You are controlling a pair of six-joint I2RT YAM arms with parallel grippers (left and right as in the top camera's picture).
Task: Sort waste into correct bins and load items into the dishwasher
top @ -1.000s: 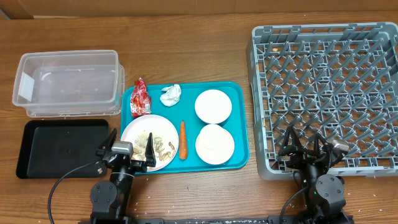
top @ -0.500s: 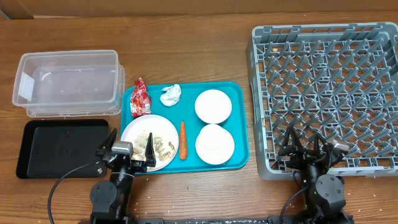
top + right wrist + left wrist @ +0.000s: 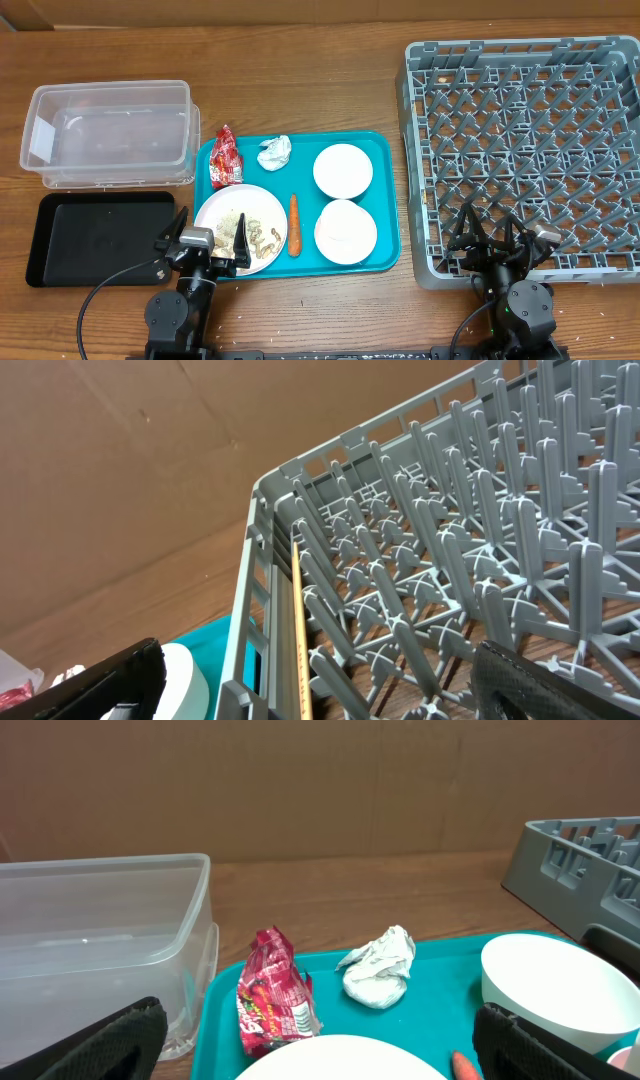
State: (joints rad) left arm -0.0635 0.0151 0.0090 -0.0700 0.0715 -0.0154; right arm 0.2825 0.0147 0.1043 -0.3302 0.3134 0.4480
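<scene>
Zero change | left claw (image 3: 203, 244) agape | right claw (image 3: 488, 240) agape | carrot (image 3: 294, 224) unmoved

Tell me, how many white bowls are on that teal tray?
2. The far bowl sits in the teal tray's far right corner; the near bowl lies right of the carrot. Something could nest inside them unseen.

The surface (image 3: 300, 85) is brown wood with visible grain, evenly lit. Behind its far edge stands a plain brown backdrop (image 3: 300, 790), possibly cardboard, with one faint vertical seam.
</scene>
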